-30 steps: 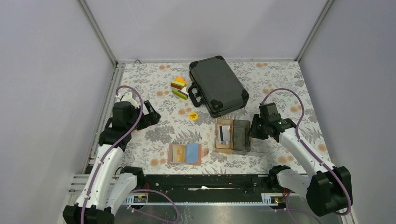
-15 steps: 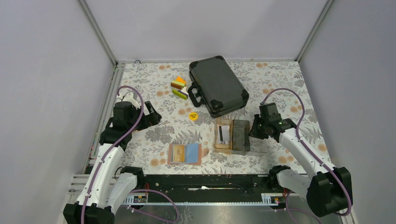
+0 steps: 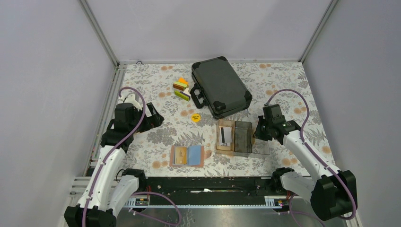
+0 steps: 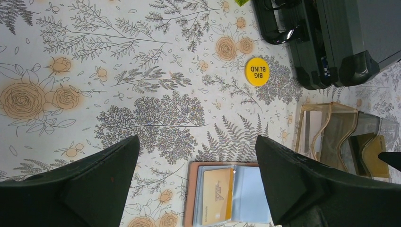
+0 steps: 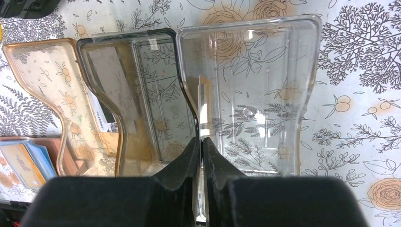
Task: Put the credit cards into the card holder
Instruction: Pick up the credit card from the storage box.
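The right tool (image 5: pixel 202 142) is pinched shut on a gold card standing on edge in the clear bay of the three-bay compartment tray (image 5: pixel 246 22), its arm angled in from the right. One white-grey card (image 3: pixel 227 135) lies in the amber bay. Near-left of the tray, the card holder (image 3: pixel 187 155) lies open, holding one orange-yellow card (image 4: pixel 216 196). The left tool (image 4: pixel 197 142) gapes wide and holds nothing above the floral surface (image 4: pixel 142 71).

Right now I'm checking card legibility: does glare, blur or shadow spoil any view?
Top view: even light, soft shadows, sharp. Left wrist view: crisp, print on the yellow disc reads, a glint on the handle of the black case. Right wrist view: white glare along the clear tray rim; the dark right pincer blocks the bottom.
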### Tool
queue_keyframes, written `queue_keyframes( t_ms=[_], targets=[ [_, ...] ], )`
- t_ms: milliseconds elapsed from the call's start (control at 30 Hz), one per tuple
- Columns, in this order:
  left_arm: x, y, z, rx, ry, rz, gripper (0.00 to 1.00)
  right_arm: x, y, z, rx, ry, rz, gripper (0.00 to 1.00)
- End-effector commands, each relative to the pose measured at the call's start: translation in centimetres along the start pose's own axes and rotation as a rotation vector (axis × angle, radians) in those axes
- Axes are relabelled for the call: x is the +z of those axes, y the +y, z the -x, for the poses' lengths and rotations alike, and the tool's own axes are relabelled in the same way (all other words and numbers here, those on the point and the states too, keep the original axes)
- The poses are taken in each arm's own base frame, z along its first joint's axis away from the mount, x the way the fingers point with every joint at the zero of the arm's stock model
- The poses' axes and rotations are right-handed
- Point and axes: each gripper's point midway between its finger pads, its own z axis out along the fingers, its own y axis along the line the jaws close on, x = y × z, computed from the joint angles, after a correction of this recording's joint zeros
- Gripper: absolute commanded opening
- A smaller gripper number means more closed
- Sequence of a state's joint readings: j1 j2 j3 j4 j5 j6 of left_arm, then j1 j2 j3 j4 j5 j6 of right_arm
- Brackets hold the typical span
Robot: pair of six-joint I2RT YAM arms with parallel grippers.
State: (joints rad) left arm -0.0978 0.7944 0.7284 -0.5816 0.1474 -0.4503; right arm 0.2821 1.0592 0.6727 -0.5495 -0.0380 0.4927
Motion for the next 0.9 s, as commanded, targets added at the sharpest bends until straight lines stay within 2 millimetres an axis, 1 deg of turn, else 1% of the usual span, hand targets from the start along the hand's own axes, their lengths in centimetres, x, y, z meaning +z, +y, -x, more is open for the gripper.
queue_keyframes(
  t_ms=[0, 233, 300, 367, 533, 567, 633, 867],
  targets=[
    [0.2, -0.6, 0.9, -0.001, -0.029, -0.032, 0.99, -0.5, -0.2, 0.6, 0.010, -0.030, -0.014, 0.09],
    [0.2, -0.7, 0.8, -0.001, -0.025, -0.036, 0.99, -0.2, -0.3, 0.7, 0.004, -0.030, -0.022, 0.00],
    [0.2, -0.7, 0.8, -0.001, -0.025, -0.038, 0.99, -0.2, -0.3, 0.7, 0.003, -0.031, -0.022, 0.00],
    [0.3, -0.8, 0.7, -0.001, -0.023, -0.041, 0.99, -0.3, -0.9, 1.3, 0.001, -0.058, -0.056, 0.00],
    [0.4, -0.8, 0.7, -0.002, -0.017, -0.044, 0.99, -0.3, -1.2, 1.8, -0.005, -0.078, -0.078, 0.00],
    [0.4, -0.8, 0.7, -0.002, -0.016, -0.046, 0.99, -0.3, -1.2, 1.8, -0.006, -0.077, -0.080, 0.00],
    [0.4, -0.8, 0.6, -0.003, -0.012, -0.048, 0.99, -0.1, -1.1, 1.8, -0.008, -0.076, -0.077, 0.04],
    [0.4, -0.9, 0.5, -0.004, -0.009, -0.051, 0.99, 0.6, -1.0, 1.3, -0.005, -0.057, -0.059, 0.09]
  ],
)
